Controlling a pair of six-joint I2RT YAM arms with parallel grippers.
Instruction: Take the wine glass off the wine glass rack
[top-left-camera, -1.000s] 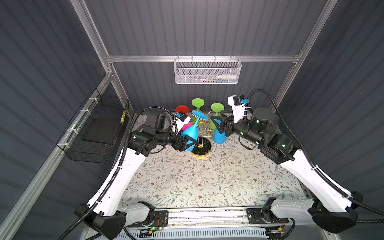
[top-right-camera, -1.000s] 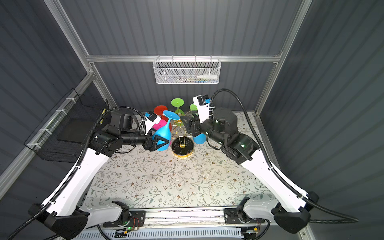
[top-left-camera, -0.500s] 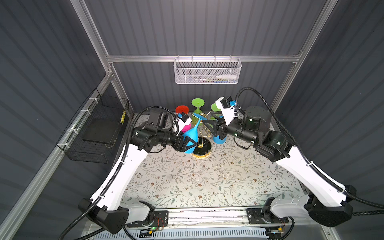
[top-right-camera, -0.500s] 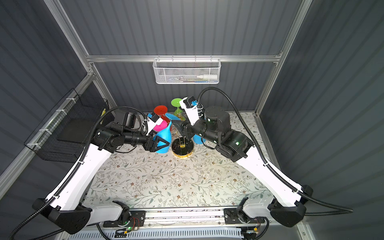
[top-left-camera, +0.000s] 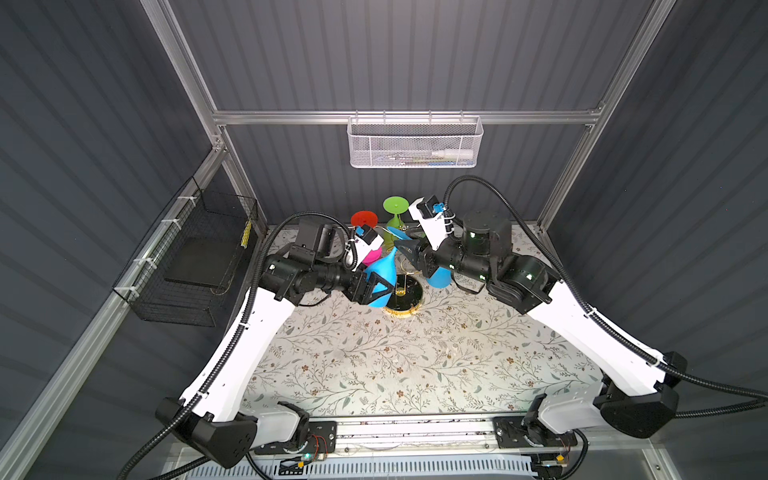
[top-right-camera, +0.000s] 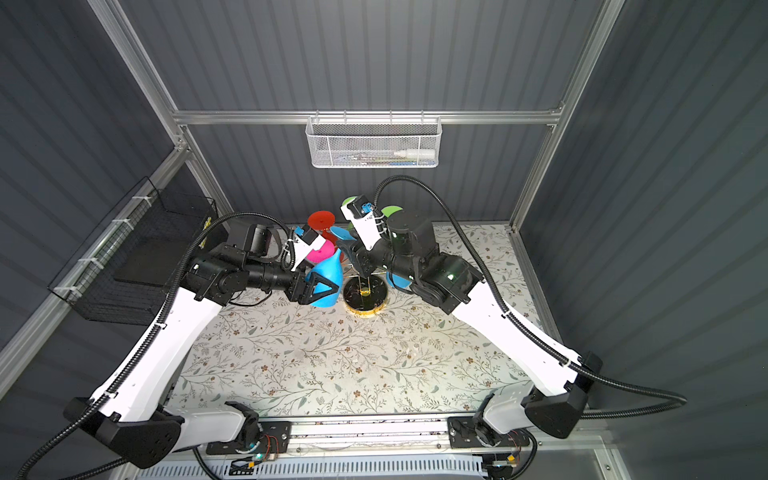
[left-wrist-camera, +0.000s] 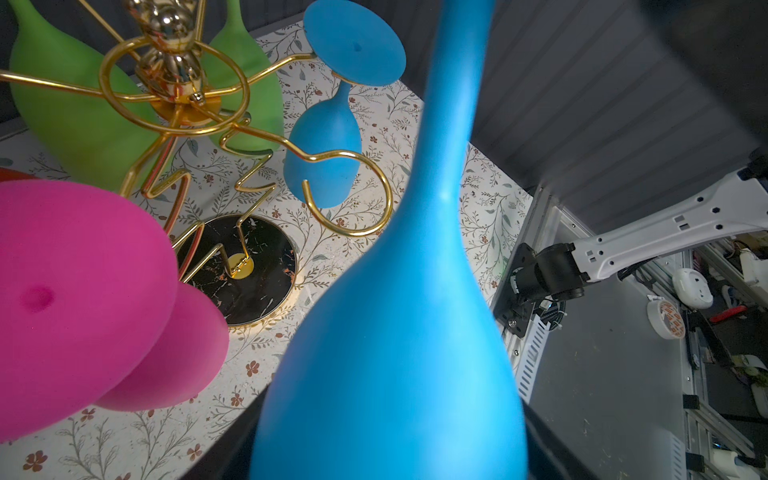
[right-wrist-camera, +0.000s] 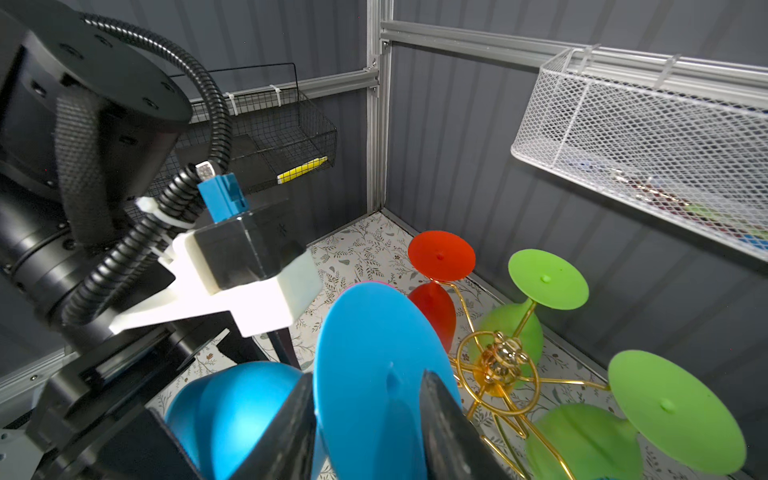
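1. Key relation. The blue wine glass (top-left-camera: 380, 272) sits on the L-arm side of the wine glass rack (top-left-camera: 409, 293), w/ bowl low beside the rack base and foot high near the rack top. Long axis: steep and tilted, foot end leaning toward the rack's central stem. In the L wrist view the glass stem passes just beside the empty gold ring (left-wrist-camera: 353, 233). Contact w/ the ring cannot be told.

2. L gripper (top-left-camera: 374, 286): jaws clamped wide across the bowl, carrying the glass. Forearm approx. level, reaching toward the rack.

3. R gripper (right-wrist-camera: 365, 419): comes in over the rack top from the opposite side. Its fingers (right-wrist-camera: 440, 415) straddle the foot disc, part-open. Firm contact cannot be told.

4. Judgement: both arms are at the glass and L has the load. The next move prob. is a handover: R closes on the foot, then L opens.
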